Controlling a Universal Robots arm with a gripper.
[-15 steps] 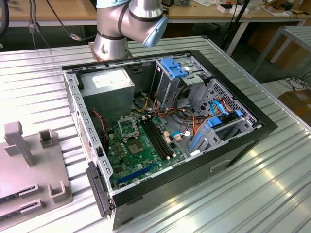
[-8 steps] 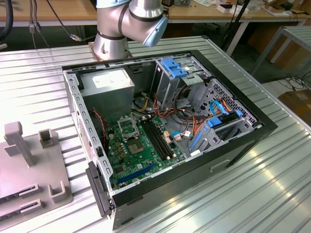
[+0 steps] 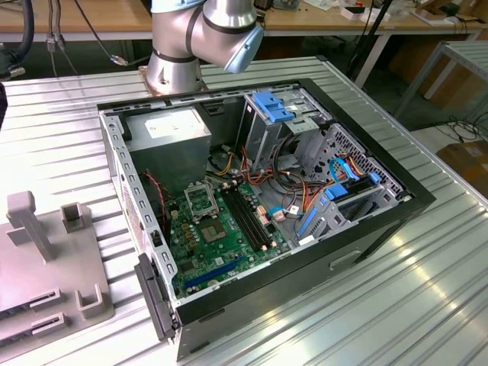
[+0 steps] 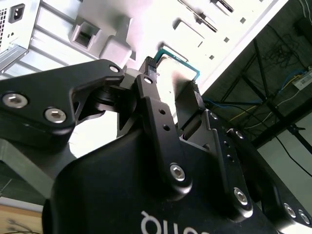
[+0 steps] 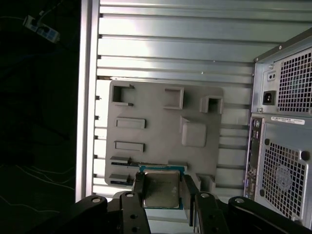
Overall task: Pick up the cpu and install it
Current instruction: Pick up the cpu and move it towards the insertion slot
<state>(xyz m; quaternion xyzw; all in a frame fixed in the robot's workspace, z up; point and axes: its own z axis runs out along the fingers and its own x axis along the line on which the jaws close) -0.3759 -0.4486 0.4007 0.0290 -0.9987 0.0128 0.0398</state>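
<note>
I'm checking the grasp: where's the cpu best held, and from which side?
Grip the cpu by two opposite edges, approaching square to its flat top, as the pincer grips it now. It's a thin square, so only its edges offer parallel faces.

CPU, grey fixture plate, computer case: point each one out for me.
cpu [image 5: 162, 189]: first wrist view, middle of its metal top.
grey fixture plate [image 5: 156, 127]: first wrist view, bare flat middle.
computer case [image 3: 305, 286]: exterior view, black outer side wall nearest the camera.

Ribbed metal worktop [image 3: 381, 320] carries open computer case [image 3: 305, 268], grey fixture plate [image 3: 23, 284] at the exterior view's left, arm base [image 3: 174, 70].
</note>
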